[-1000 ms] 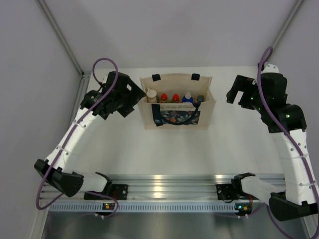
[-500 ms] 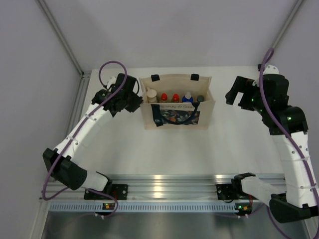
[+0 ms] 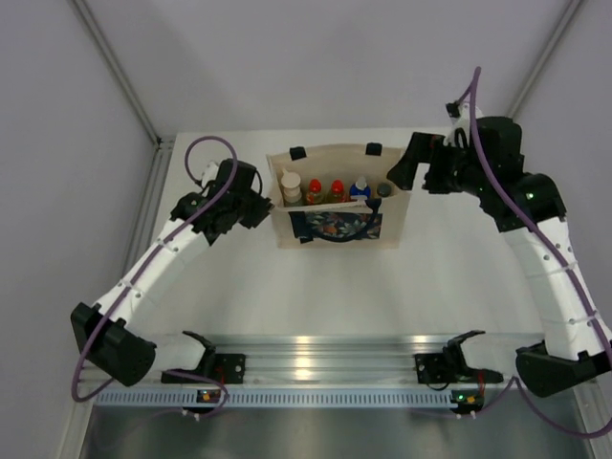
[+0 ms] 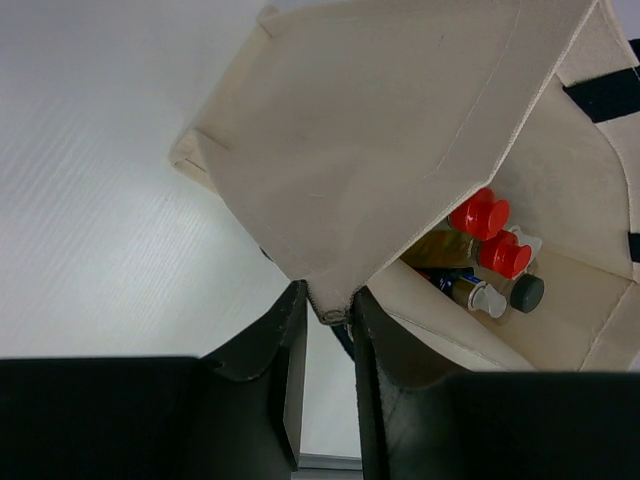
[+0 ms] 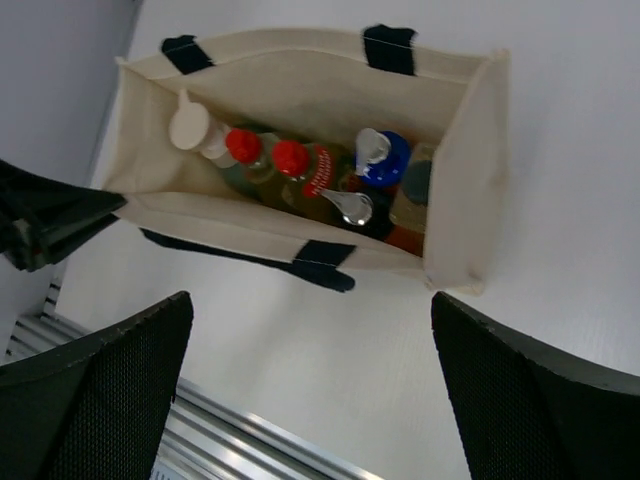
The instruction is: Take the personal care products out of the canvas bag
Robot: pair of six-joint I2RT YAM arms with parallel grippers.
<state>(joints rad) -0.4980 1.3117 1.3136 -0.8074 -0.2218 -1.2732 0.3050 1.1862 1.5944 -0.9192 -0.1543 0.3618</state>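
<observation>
Pinching the front-left top corner of the canvas bag (image 4: pixel 400 130), the left gripper (image 4: pixel 328 300) has its fingers closed on the fabric. Only the left wrist view shows this; overhead it merely sits against the bag's side. Right gripper (image 3: pixel 416 170) hovers above the bag's right end, fingers spread wide, empty. Right wrist view looks inside: bottles (image 5: pixel 300 185) stand in a row along the bag, which stands on the worktop (image 3: pixel 335 287).

Upright canvas bag (image 3: pixel 335 158), bottles (image 3: pixel 337 189) standing inside
</observation>
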